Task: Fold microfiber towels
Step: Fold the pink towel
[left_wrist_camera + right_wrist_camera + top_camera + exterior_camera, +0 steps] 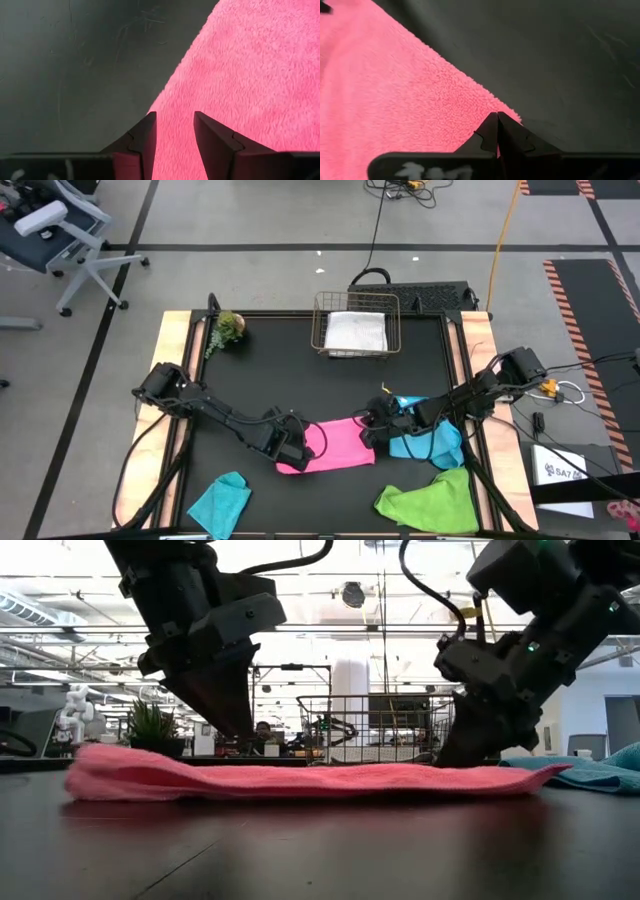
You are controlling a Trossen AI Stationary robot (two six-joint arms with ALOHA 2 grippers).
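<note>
Hot pink towel (335, 445) is lying flat mid-desk (300, 370). Right gripper (497, 116) is pinching its corner, clenched tight; left gripper (175, 120) is sitting spread over the opposite edge, gripping nothing yet. I'd clamp left first, then be lifting both evenly.

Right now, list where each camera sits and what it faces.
High: overhead, facing down; both arms, hot pink microfiber towel.
Low: tabletop level, facing across; both grippers on the towel.
Left wrist: over the towel's edge; left gripper open.
Right wrist: at a corner; right gripper shut.
All share the towel.
</note>
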